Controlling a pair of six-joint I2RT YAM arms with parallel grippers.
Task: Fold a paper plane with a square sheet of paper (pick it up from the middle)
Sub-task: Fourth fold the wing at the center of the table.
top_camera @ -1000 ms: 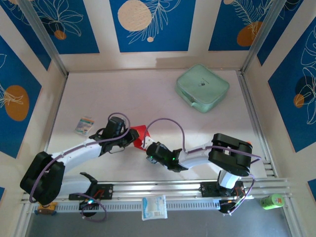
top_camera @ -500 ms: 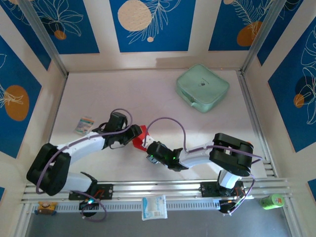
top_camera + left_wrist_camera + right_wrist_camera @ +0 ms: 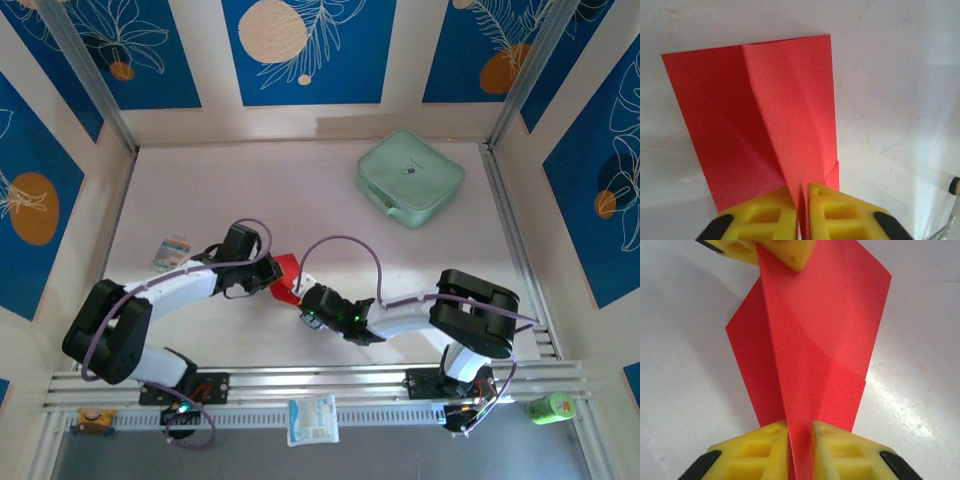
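case (image 3: 410, 178): closed, contents hidden | left hand (image 3: 802, 194), right hand (image 3: 800, 429): pinching red paper (image 3: 782, 107)

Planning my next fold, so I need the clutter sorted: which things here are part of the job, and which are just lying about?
In the job: red paper sheet, pinched by left fingers and right fingers.
Lying about: mint-green case, small printed packet, white pouch, small green object.

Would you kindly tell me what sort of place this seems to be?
Probably a robot test booth: a white table walled in by blue patterned panels, with the left arm and right arm bolted to a metal rail, pinching a red paper.
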